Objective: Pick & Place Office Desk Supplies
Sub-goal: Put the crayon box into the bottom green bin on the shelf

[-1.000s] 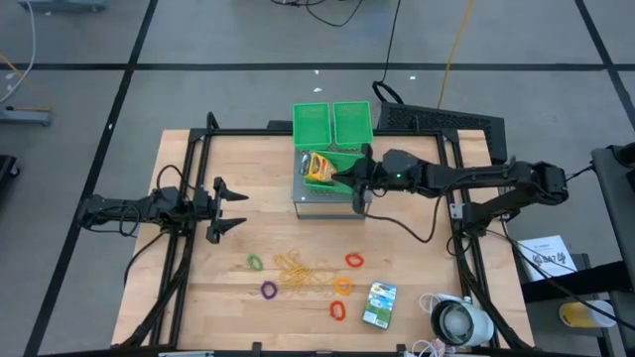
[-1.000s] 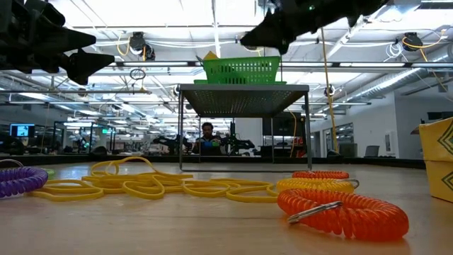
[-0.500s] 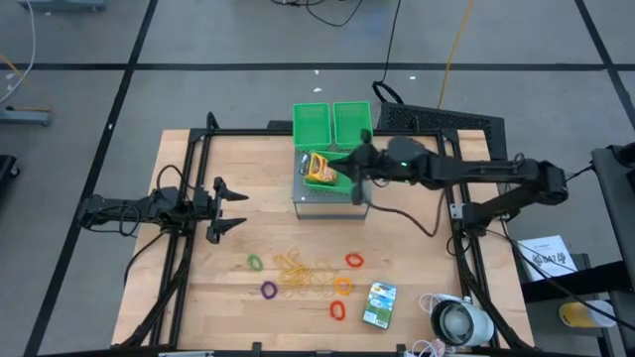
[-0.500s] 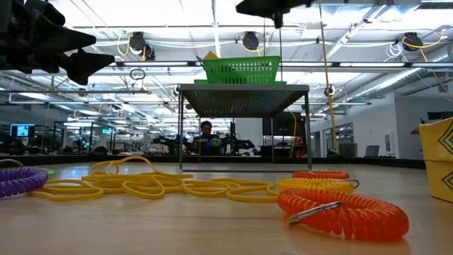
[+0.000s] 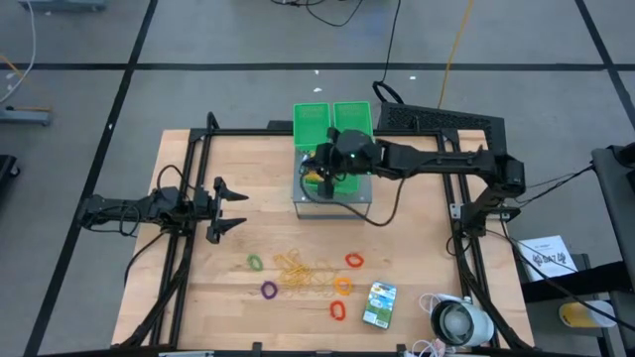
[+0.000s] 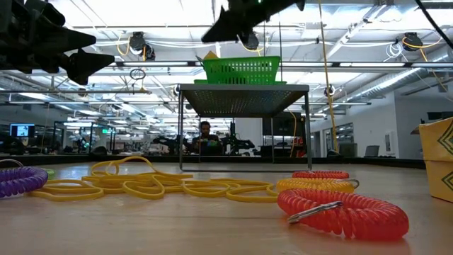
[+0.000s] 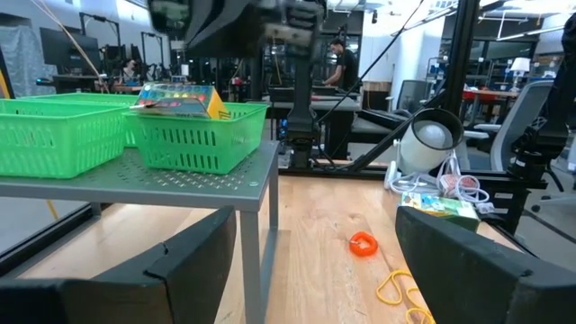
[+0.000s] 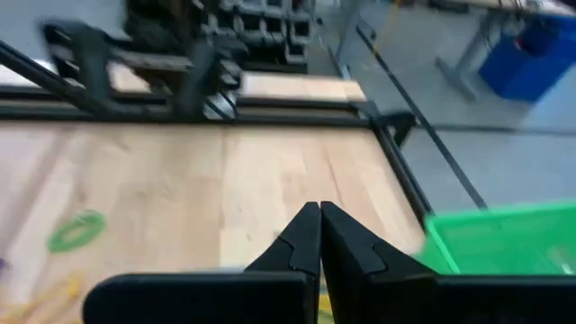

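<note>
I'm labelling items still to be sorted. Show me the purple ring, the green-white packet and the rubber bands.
purple ring (image 5: 268,290): high view, on its coil.
green-white packet (image 5: 378,303): high view, middle of its face.
rubber bands (image 5: 306,277): high view, centre of the tangle.

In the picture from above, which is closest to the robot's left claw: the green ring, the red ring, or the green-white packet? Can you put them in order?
From the left gripper, at the table's left side:
1. Green ring, nearest, on the left of the pile.
2. Red ring, right of the rubber bands.
3. Green-white packet, farthest, near the front right corner.

An open robotics lab: rows of workbenches (image 6: 127,145), ceiling lights (image 6: 138,42), office chairs (image 7: 540,117).
</note>
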Available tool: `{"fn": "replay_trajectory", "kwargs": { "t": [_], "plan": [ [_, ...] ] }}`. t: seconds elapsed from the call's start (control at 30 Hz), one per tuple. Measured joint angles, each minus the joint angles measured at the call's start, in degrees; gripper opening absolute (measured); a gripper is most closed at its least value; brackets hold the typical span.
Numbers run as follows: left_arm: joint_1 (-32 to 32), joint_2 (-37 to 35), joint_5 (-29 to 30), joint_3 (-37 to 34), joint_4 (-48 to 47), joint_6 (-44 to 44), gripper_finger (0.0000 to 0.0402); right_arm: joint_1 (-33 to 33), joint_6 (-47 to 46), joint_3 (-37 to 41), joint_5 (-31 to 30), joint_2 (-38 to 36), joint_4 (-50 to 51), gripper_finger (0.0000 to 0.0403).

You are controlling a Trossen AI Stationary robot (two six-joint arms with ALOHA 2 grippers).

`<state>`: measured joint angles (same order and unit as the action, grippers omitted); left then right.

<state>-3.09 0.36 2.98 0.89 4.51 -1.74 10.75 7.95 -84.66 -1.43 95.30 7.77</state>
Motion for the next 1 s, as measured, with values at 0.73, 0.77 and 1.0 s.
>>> {"fn": "replay_trajectory", "kwargs": {
  "t": [0.73,0.77,1.0],
  "plan": [
    [0.01,0.02,0.00,-0.01,0.00,0.01,0.0310,-5.45,0.16,0.02,1.55,-10.05,14.44,0.0000],
    [0.00,0.02,0.02,-0.01,0.00,0.01,0.0310,-7.16,0.61,0.02,2.53,-11.41,16.68,0.0000],
    [0.01,0.01,0.02,-0.01,0.00,0.01,0.0310,-22.36,-6.90,0.94,3.88,-19.84,25.46,0.0000]
  ]
}}
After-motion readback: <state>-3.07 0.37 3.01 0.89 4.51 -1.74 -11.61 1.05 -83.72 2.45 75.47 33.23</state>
